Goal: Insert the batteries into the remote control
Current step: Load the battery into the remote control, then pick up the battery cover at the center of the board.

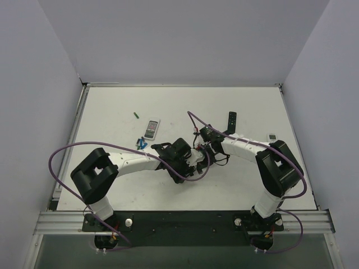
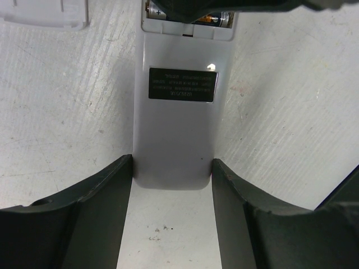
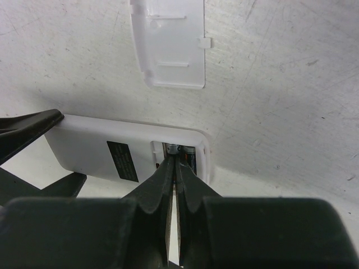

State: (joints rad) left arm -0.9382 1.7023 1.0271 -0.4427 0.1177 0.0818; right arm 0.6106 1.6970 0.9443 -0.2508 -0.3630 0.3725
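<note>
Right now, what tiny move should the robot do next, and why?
Probably press the shut right gripper gently down: its tips rest on a battery in the open compartment of the remote control, while the left gripper grips its sides. The cover lies off beside it.

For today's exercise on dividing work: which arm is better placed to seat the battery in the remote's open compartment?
Right: the right gripper, shut, sits at the open compartment; the left gripper holds the remote.
</note>
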